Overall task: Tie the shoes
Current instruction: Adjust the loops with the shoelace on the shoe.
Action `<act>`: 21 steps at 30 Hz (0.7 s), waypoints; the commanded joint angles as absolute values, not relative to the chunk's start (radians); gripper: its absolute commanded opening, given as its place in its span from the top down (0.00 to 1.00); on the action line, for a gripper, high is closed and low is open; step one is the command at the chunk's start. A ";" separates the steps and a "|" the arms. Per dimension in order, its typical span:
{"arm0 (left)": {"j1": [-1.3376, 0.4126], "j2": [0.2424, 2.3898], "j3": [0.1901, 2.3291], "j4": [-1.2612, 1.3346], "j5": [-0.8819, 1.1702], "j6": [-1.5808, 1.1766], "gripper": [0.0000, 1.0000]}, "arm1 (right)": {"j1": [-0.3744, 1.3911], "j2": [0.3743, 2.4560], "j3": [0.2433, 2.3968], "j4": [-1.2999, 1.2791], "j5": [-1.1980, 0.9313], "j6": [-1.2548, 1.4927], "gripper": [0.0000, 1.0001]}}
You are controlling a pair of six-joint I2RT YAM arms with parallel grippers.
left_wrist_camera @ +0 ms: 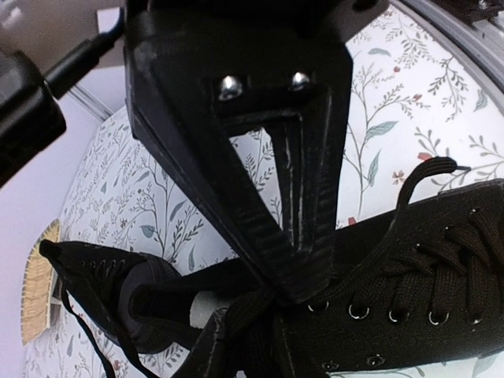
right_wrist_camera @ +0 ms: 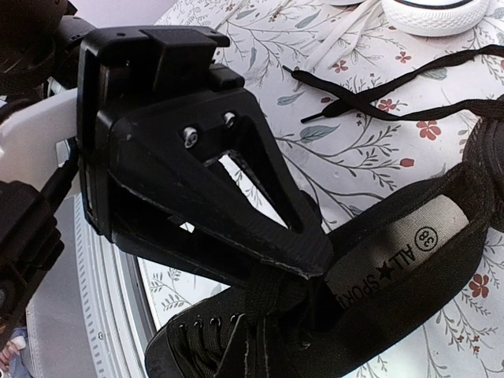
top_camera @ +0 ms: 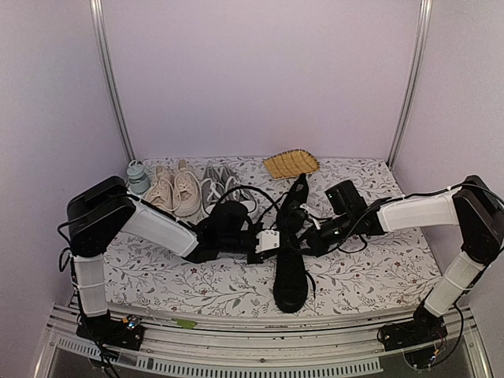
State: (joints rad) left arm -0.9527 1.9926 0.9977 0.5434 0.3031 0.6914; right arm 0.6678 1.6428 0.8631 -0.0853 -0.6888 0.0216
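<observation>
"Well, starting close: what are the two grippers doing?"

"Both are closed. The left gripper pinches a flat black lace beside the eyelets of the nearer black shoe. The right gripper pinches another strip of it at that shoe's opening. It is all black on black, so where lace ends and canvas begins is hard to make out."

"How many shoes?"

"Six. Two black ones lie mid-table. The nearer has its toe toward the arms, and the farther black shoe lies behind it — partly covered by the grippers. Back left, a beige pair and a grey pair sit side by side."

"Anything beyond?"

"One pale bottle, half hidden by the left arm, and one woven yellow mat at the far edge of the flowered table."
</observation>
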 commanded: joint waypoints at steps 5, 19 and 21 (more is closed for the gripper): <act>-0.945 1.984 0.965 0.662 0.342 0.597 0.95 | 0.674 1.610 0.896 -0.107 -0.685 0.010 0.98; -0.939 1.984 0.941 0.716 0.342 0.491 1.00 | 0.565 1.532 0.866 -0.091 -0.827 0.023 0.72; -0.939 1.985 0.940 0.721 0.341 0.485 1.00 | 0.565 1.571 0.877 -0.091 -0.783 0.037 0.78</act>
State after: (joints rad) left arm -0.9497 1.9923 0.9516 0.6769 0.3492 0.5179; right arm 0.5697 1.5394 0.8745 -0.1051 -0.7940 0.0189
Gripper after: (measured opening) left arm 0.008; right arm 0.266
